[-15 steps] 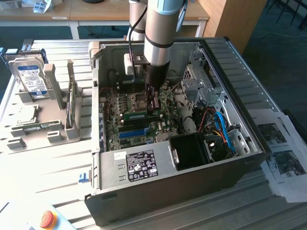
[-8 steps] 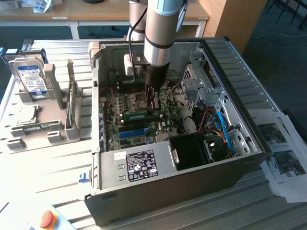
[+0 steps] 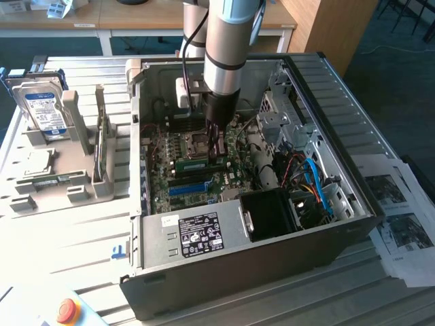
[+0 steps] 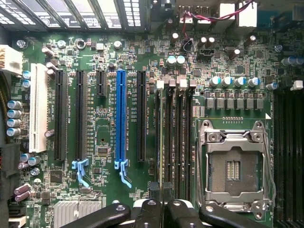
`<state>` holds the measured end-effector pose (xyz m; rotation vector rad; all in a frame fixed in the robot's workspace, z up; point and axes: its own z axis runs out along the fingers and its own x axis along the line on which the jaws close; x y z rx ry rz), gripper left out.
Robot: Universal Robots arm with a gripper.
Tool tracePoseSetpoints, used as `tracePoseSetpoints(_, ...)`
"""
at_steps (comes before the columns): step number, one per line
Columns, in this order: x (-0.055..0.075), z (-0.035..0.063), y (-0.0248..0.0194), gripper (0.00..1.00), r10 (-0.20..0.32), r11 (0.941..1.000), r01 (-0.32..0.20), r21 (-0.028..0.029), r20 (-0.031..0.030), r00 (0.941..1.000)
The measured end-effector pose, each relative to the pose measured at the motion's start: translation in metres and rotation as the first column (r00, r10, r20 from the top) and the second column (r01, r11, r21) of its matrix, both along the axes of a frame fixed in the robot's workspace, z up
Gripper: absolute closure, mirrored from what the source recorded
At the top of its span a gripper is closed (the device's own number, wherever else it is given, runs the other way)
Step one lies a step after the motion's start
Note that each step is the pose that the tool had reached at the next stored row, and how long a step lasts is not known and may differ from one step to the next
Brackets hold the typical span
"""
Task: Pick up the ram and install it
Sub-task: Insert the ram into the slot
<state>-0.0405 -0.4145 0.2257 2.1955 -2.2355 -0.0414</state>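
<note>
Exterior view | hand [image 3: 219, 153] was narrow, apparently pinching the ram [image 3: 196, 164] at one end | ram stood on edge beside the CPU socket [image 3: 198, 141], lengthwise along the memory slots [image 4: 173, 137] for seating.

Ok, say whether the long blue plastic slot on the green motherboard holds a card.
No, the long blue plastic slot shows bare along its whole length.
</note>
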Motion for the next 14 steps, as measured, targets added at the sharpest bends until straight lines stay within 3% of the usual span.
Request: tracePoseSetpoints(14,0.0,-0.0027,0.0,0.88,0.0,1.0,0.0,-0.0001,0.0002,1.0)
